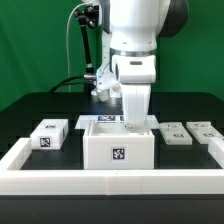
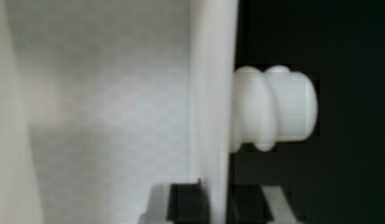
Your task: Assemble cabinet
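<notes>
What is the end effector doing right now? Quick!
End effector: down at the cabinet body; nearly closed.

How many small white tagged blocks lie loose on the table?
1. The small white tagged plastic block sits to the exterior view's left of the large white plastic box body, apart from it. Others may be hidden behind it.

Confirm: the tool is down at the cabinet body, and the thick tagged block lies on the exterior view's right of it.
Wrong side: the exterior view shows the thick tagged block on its left of the cabinet body; tool as stated.
</notes>
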`<state>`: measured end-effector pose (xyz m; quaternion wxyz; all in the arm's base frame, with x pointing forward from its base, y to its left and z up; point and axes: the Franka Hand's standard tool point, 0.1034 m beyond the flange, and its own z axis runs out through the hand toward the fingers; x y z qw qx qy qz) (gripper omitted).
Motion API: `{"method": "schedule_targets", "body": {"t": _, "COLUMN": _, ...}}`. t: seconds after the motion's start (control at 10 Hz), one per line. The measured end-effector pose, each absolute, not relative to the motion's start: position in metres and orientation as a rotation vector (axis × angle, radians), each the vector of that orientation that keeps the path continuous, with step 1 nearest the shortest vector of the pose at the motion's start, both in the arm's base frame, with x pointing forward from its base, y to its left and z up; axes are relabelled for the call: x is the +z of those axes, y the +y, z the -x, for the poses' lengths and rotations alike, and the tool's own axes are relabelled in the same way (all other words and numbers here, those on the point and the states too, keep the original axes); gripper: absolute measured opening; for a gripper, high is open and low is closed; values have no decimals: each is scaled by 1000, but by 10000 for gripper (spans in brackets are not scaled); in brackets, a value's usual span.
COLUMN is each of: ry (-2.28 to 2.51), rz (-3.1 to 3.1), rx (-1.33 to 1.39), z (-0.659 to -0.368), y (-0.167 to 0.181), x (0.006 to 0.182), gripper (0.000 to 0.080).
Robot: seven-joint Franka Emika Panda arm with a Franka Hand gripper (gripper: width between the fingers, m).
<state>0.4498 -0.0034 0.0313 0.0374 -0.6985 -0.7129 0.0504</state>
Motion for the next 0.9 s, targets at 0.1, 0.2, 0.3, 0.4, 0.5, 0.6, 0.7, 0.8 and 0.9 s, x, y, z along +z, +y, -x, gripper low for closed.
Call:
{"method": "schedule_targets", "body": {"t": 0.1, "ry": -2188, "rz": 2144, "rx": 155, "z": -450, "y": -3, "x": 31, "gripper": 37}}
{"method": "schedule_targets", "body": {"t": 0.2, "ry": -2188, "rz": 2144, "rx": 155, "z": -450, "y": -3, "x": 31, "gripper": 37}}
{"method": "schedule_targets", "body": {"t": 0.3, "ry": -2188, "rz": 2144, "rx": 155, "z": -450, "y": -3, "x": 31, "gripper": 37}}
{"method": "schedule_targets", "body": {"t": 0.4, "ry": -2188, "rz": 2144, "rx": 155, "z": -450, "y": -3, "x": 31, "gripper": 37}}
{"method": "schedule_targets", "body": {"t": 0.5, "ry": -2188, "rz": 2144, "rx": 155, "z": -450, "y": -3, "x": 31, "gripper": 37}}
{"method": "schedule_targets", "body": {"t": 0.6, "ry": -2188, "rz": 2144, "rx": 155, "z": -450, "y": -3, "x": 31, "gripper": 37}}
{"method": "schedule_targets", "body": {"t": 0.7, "ry": -2188, "rz": 2144, "rx": 155, "z": -450, "y": -3, "x": 31, "gripper": 38}}
{"method": "schedule_targets", "body": {"t": 0.8, "ry": -2193, "rz": 2141, "rx": 152, "z": -453, "y": -1, "x": 33, "gripper": 38}}
{"method": "schedule_targets", "body": {"t": 0.9, "ry": -2200, "rz": 2140, "rx": 143, "z": -458, "y": 6, "x": 34, "gripper": 38}}
